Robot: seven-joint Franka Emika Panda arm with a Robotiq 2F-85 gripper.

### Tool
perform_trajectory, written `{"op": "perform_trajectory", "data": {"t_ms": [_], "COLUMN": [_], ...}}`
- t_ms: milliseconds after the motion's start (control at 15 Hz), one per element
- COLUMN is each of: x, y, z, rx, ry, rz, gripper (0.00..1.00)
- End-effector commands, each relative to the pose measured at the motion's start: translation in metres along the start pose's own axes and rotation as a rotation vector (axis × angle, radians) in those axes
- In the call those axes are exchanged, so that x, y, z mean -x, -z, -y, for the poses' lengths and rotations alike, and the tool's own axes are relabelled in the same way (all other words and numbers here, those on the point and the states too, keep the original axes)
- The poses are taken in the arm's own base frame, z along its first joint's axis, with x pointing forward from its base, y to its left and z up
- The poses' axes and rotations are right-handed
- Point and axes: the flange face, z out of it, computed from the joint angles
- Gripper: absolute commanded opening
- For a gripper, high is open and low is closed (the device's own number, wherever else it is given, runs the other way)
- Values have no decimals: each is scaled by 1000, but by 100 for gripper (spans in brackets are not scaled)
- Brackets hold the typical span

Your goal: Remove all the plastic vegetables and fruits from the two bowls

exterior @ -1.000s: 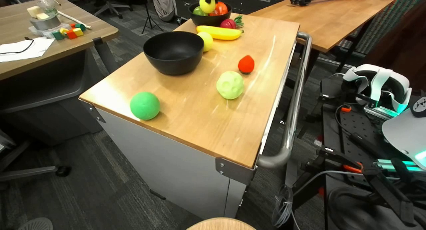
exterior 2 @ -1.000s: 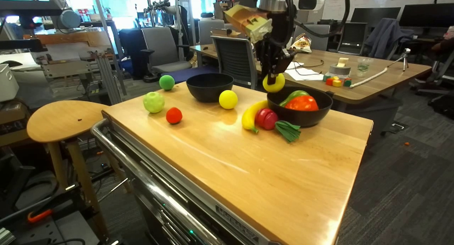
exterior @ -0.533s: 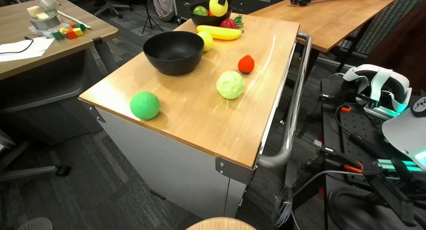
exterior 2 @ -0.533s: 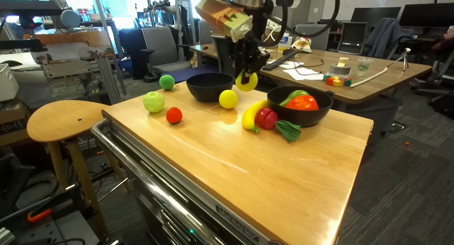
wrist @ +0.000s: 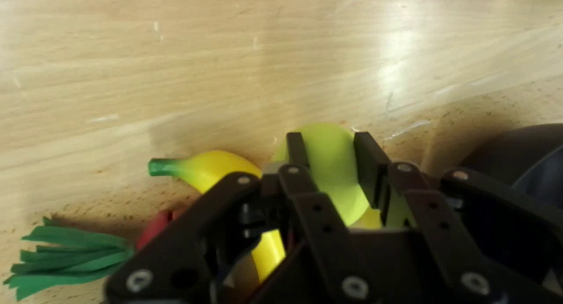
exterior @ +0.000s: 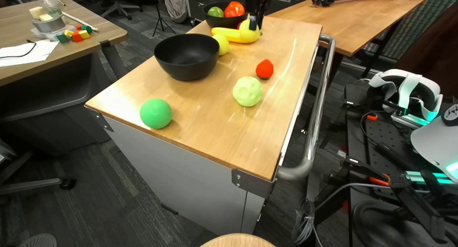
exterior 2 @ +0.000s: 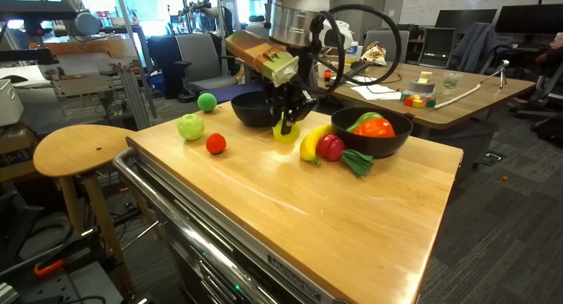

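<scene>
In an exterior view I have the yellow ball (exterior: 246,34) low in front of the banana (exterior: 226,35), apart from the loaded bowl (exterior: 223,23); a second ago it hung over that bowl. So this piece is out, and I judge that only the set-down is left for it. A green piece (exterior: 215,11) and an orange-red piece (exterior: 234,9) still sit in the loaded bowl, so my job isn't finished. The ball looks a shade taller than wide here, its long axis roughly upright, perhaps from my squeeze. In an exterior view I find it just above or on the tabletop (exterior 2: 264,176), between the loaded bowl and the other bowl (exterior 2: 246,115); whether it touches the wood I can't tell. In the wrist view the gripper (wrist: 329,141) has its jaws closed on the ball, one against each side. It is near enough round, with no stem or tip showing, so I can't give it a pointing direction. The banana beside it does have one: its green stem points to the left of the frame, its body curving back beneath the gripper. If I let go there, I'd expect the ball to roll a little.
</scene>
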Motion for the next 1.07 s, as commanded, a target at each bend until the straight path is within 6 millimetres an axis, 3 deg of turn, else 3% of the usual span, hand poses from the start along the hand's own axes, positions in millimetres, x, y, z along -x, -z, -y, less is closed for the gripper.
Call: {"op": "perform_trajectory", "data": {"t_ms": [0, 333, 667, 867, 933, 1000], "x": [4, -8, -50, -90, -59, -68], "y": [1, 33, 98, 122, 112, 118], "z": [3, 4, -15, -51, -34, -44], "rx": [49, 28, -68, -13, -33, -26], "ry": [60, 46, -131, -306, -222, -259], "rz": [-1, -69, -193, -252, -228, -246], "gripper": [62, 99, 100, 100, 100, 100]}}
